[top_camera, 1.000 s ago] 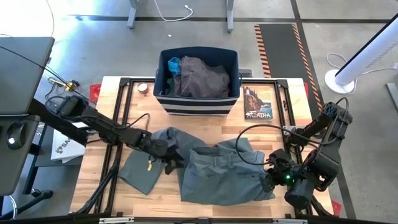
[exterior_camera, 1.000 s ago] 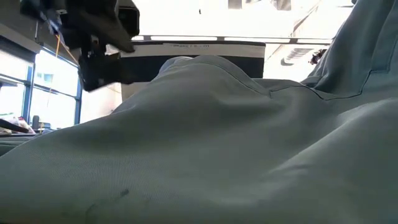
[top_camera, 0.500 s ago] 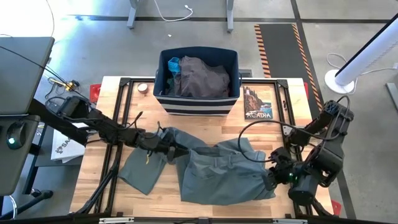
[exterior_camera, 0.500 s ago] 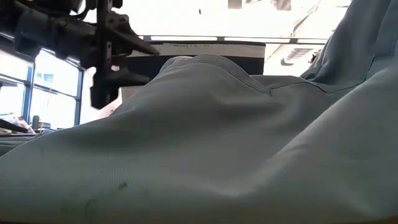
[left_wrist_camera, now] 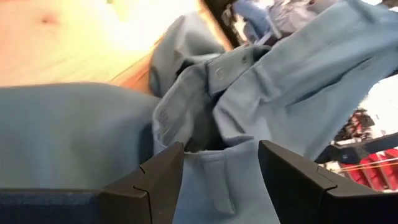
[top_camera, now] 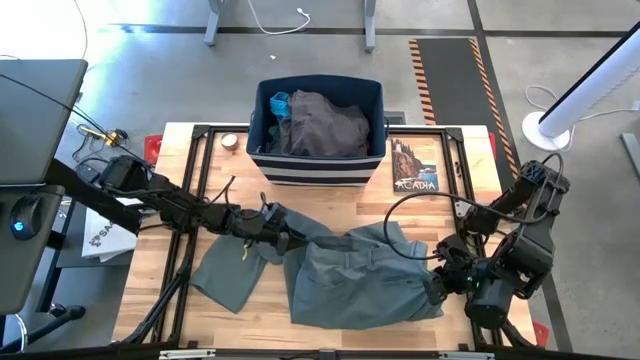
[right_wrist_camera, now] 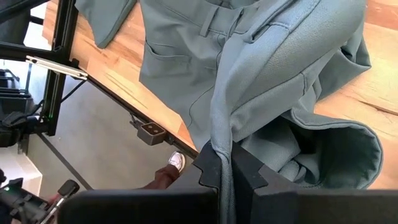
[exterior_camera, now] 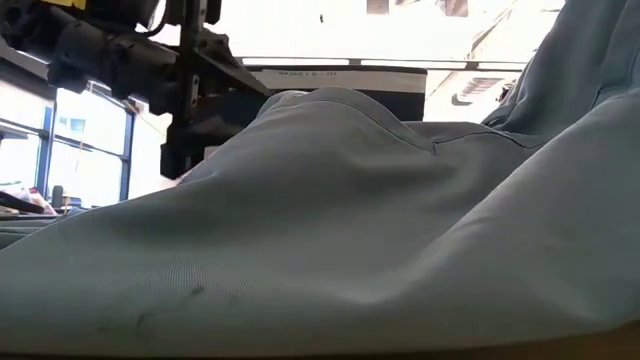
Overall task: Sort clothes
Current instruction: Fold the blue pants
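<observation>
A grey-green garment (top_camera: 350, 285) lies spread over the near half of the wooden table (top_camera: 200, 160), and it fills the low view (exterior_camera: 330, 240). My left gripper (top_camera: 288, 238) is open low over the garment's far left part. In its wrist view the two fingers stand on either side of a raised, stitched fold (left_wrist_camera: 217, 155). My right gripper (top_camera: 438, 283) is shut on the garment's right end and raised above the table. Dark grey-brown clothes (top_camera: 325, 125) and a bright blue piece (top_camera: 278, 101) lie in the navy striped bin (top_camera: 262, 140). My left gripper comes at the garment nearly level from the table's left; I cannot tell whether its fingers (left_wrist_camera: 168, 174) touch the cloth. My right gripper pinches a bunched fold of the garment's right end (right_wrist_camera: 222, 140) between its two fingers, slanting down from above. The cloth falls slack from the fingers to the table, where the remainder lies.
The bin stands at the table's far middle. A picture card (top_camera: 415, 166) lies to its right and a small tape roll (top_camera: 230, 142) to its left. A black frame (top_camera: 200, 200) runs along the table's edges. Bare wood shows at the far left and right.
My left gripper has moved toward the table's far side, keeping about the same height and tipping from pointing down to nearly level, with its wrist rolling. Its fingers stay open. The garment and my right gripper have kept their places.
</observation>
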You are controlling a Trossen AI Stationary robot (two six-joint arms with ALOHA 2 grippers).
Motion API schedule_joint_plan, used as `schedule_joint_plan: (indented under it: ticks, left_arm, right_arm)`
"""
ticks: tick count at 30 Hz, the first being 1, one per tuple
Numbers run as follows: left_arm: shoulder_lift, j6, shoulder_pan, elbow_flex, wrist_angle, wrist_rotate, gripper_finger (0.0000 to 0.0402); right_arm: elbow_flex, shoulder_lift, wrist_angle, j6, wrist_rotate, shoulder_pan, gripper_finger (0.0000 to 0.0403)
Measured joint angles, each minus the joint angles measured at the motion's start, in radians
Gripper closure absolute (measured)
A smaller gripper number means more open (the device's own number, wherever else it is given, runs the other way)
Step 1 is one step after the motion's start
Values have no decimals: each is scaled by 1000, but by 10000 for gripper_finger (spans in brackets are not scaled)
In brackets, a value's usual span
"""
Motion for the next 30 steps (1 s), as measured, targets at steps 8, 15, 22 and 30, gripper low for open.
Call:
schedule_joint_plan:
  ticks: [8, 15, 22, 30]
  left_arm:
    - [82, 62, 3, 65, -58, 60, 199]
    - [111, 139, 3, 96, -58, 64, 199]
    - [199, 146, 7, 163, -55, 83, 199]
    - [252, 128, 14, 249, -252, 125, 302]
  right_arm:
    - [0, 0, 2, 0, -1, 0, 402]
    - [0, 0, 10, 0, -6, 0, 402]
    - [0, 0, 9, 0, -8, 0, 402]
    - [0, 0, 10, 0, -8, 0, 402]
